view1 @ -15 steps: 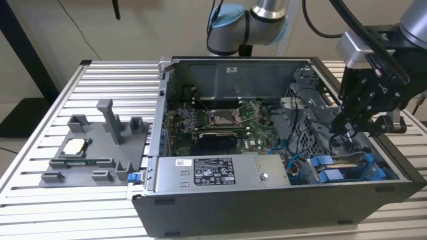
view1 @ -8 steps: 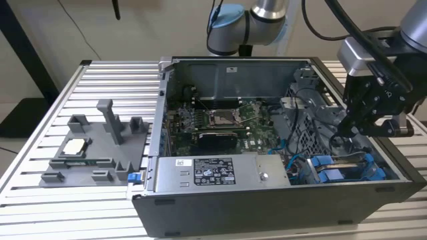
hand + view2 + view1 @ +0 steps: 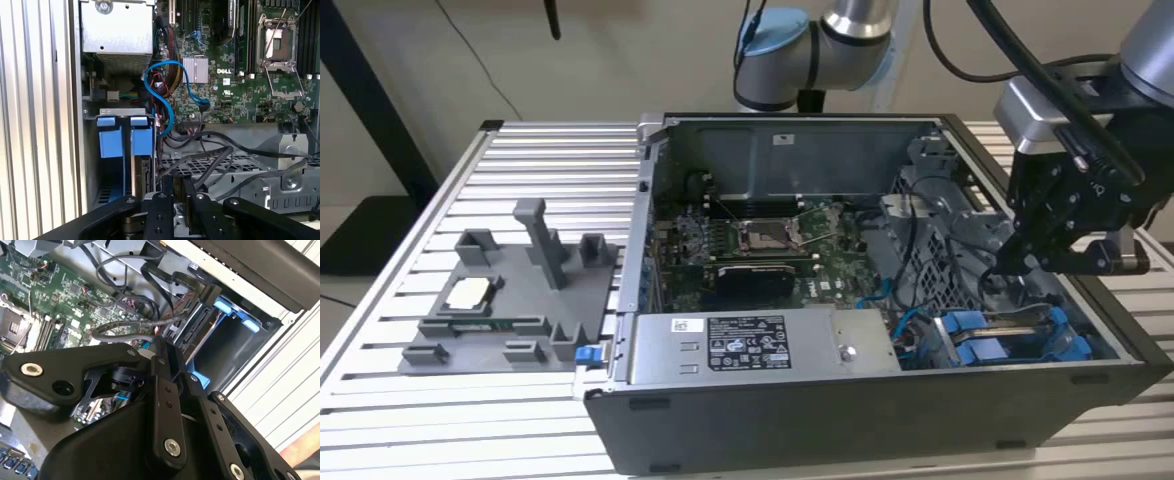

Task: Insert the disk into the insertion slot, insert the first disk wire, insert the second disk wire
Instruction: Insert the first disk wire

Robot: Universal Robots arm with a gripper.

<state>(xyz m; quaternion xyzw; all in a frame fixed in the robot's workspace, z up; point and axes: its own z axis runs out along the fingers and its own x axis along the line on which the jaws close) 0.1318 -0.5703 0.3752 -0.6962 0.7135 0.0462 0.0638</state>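
So the claw is above the open PC case, on the exterior view's right, hanging right over the corner where the insertion slot sits. As far as I can make out, the disk is already in there. In the first wrist view you see it edge-on, just under one of the blue tabs, so I'd call the disk part done and the wires the bit in hand. Honestly can't tell whether the claw is clamped on something or let go, since its own black body hides that. A bundle of black cables runs across a perforated metal plate right up to the claw, and a blue cable loops just beside the bay. That's where I'd worry, because it's seriously cramped in that corner. If the claw snags one of those loose cables, it could tug a plug off the motherboard or drag the whole bundle across the bay opening. A plug that meets the disk's edge tilted would probably jam, or bend the contacts rather than seat. Pushing off-axis could also nudge the disk in its blue carrier. And the claw is wide, so drifting sideways could knock it into the case wall or snap a blue tab.
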